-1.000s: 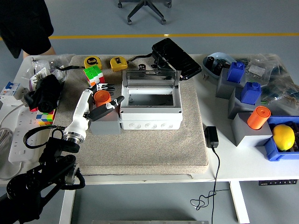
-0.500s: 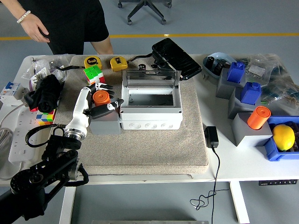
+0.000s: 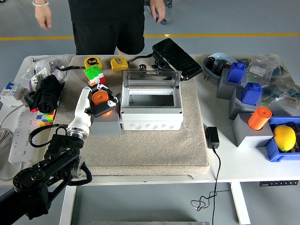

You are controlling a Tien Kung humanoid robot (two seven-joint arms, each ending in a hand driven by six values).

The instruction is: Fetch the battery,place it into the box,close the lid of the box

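1. Two orange cylindrical batteries: one on the left grey block, one on the right.
2. Two yellow tape measures.
3. Two multicoloured puzzle cubes.
4. One white plastic box.
5. One yellow lemon.

Yellow lemon in blue bin at right, two tape measures far-side, person beyond.

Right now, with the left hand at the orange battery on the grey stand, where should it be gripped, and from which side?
Grip the orange battery around its round side wall, above the grey stand, coming from the left and near side as the left hand does. It stands upright, its lower part sunk in the stand, and the white box blocks the right side.
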